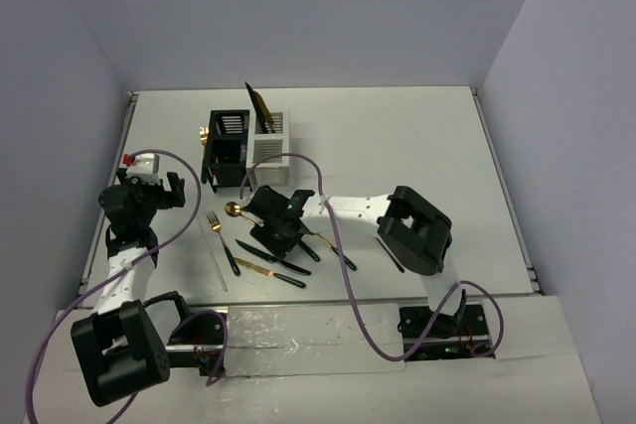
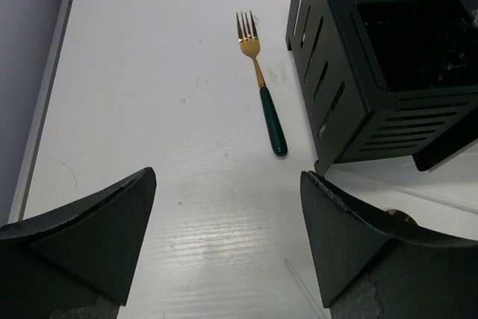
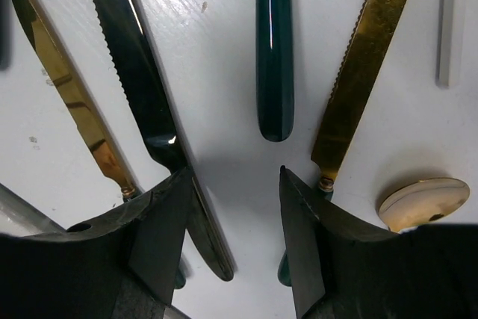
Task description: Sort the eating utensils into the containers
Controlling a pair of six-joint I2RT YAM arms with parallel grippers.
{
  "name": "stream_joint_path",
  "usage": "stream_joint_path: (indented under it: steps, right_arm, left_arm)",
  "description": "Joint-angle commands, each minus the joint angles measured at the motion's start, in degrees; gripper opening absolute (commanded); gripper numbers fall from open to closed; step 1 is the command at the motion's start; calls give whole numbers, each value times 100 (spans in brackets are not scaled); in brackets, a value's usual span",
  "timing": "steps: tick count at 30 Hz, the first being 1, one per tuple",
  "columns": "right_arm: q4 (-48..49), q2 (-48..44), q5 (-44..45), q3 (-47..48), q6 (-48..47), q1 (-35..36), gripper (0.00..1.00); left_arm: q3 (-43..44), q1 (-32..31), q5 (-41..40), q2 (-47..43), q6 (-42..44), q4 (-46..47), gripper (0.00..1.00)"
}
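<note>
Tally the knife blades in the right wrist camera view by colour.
Gold: 2, the left gold blade and the right gold blade
Black: 1, the black serrated blade
Total: 3

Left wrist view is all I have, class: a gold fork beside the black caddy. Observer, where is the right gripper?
Observer: The right gripper hovers low over a cluster of utensils, nearer the black caddy than the arm bases.
Operator: Open or shut?
Observer: Open, with its jaws either side of a dark green handle.
Operator: Is anything sorted yet?
Observer: One gold-bladed utensil stands up from the white caddy.
</note>
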Motion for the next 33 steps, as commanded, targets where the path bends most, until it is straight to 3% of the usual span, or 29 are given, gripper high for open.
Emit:
stream_joint_path:
  steps: [1, 16, 33]
  right_arm:
    - [-120, -120, -147, 189, -23, 34, 57]
    - [-128, -411, -181, 110, -31, 307, 54]
    - [-585, 81, 29, 356, -5, 351, 49]
  left_arm:
    - [58, 61, 147, -86, 55, 79, 88]
    - [93, 79, 147, -24, 29, 70, 88]
    - [154, 114, 182, 72, 2, 62, 88]
